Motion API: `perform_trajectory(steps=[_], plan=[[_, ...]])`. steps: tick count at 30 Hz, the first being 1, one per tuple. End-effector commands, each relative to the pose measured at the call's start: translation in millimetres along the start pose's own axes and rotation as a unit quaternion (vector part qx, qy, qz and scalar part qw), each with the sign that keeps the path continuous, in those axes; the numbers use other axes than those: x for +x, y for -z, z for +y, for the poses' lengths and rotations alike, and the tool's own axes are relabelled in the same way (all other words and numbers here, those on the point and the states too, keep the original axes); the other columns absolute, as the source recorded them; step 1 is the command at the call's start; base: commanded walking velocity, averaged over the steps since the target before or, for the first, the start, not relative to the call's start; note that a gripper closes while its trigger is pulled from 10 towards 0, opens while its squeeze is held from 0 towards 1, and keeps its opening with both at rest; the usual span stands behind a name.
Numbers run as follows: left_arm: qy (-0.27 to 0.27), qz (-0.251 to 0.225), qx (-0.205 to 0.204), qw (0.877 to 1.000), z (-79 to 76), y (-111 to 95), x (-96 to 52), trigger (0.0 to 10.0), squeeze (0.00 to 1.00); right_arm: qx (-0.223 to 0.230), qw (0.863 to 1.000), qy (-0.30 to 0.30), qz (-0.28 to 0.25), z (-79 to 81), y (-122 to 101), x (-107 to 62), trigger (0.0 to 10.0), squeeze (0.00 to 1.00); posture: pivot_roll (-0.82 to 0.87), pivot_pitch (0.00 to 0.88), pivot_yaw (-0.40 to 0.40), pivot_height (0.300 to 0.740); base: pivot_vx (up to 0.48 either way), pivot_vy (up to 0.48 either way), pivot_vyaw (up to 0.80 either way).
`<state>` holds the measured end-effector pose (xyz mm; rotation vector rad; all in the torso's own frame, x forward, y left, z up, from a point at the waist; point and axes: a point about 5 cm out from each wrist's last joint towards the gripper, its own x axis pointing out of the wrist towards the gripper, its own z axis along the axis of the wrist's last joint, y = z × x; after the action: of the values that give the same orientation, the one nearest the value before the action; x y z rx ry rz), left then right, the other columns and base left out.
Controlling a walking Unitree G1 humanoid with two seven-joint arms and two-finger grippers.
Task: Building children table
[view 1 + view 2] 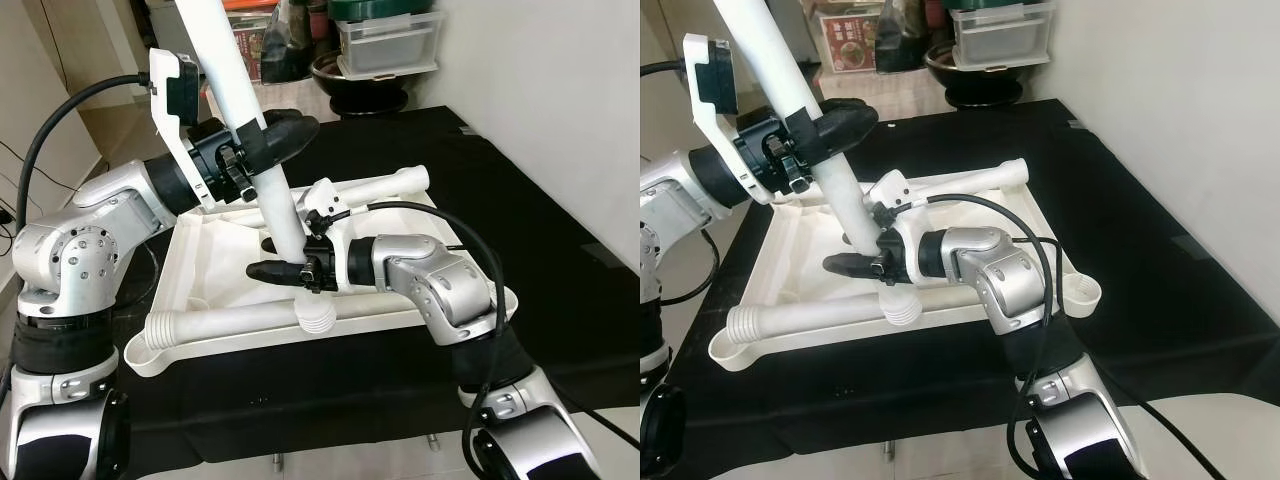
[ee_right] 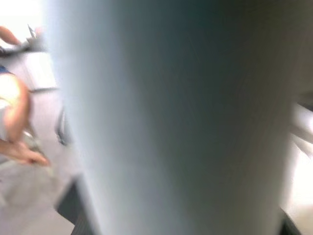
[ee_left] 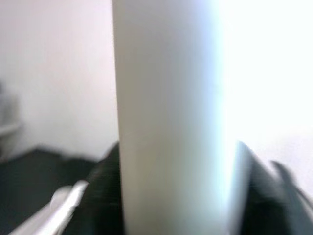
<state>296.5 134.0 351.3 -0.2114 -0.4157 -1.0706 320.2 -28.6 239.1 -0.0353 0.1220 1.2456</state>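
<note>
Grippers first: my right gripper (image 1: 290, 268) is clamped on the lower end of the white table leg (image 1: 240, 105), its black fingers closed round the tube just above the tabletop, and my left gripper (image 1: 268, 140) is clamped on the same leg higher up, so the two hold it between them. The leg stands tilted, its top leaning toward my left and away from me, its foot over the near rim of the upturned white tabletop (image 1: 400, 318). Both wrist views are close-ups of that white tube and tell me little more. The tabletop lies underside up on a black mat (image 1: 540, 230); two other white legs lie loose on it, one along the near rim (image 1: 230, 322) with its ribbed end at the left corner, one along the far rim (image 1: 375, 184). I judge the step in hand to be seating this leg into a socket of the tabletop, though I cannot see the socket itself behind my right gripper. The next move calls for bringing the leg upright, lining its foot with the socket and pressing or turning it home with both grips firm. Beyond the mat stand a dark bowl (image 1: 355, 85) and a clear storage box (image 1: 390, 40).
</note>
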Motion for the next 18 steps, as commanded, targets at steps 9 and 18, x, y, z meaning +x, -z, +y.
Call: perform_trajectory(steps=[9,18], plan=[[0.014,-0.078,0.022,0.997,-4.6,-35,-4.7,10.0,1.00,0.052,0.992,0.085,-0.083,-21.8,-20,-4.3,10.0,0.00,-0.07,0.000,0.070,0.740,0.000,0.000,0.00],[-0.038,-0.132,0.073,0.988,0.6,-65,-20.5,10.0,1.00,0.076,0.973,0.179,-0.122,-49.0,-26,-17.8,10.0,0.00,-0.07,0.000,0.062,0.740,0.000,0.000,0.00]])
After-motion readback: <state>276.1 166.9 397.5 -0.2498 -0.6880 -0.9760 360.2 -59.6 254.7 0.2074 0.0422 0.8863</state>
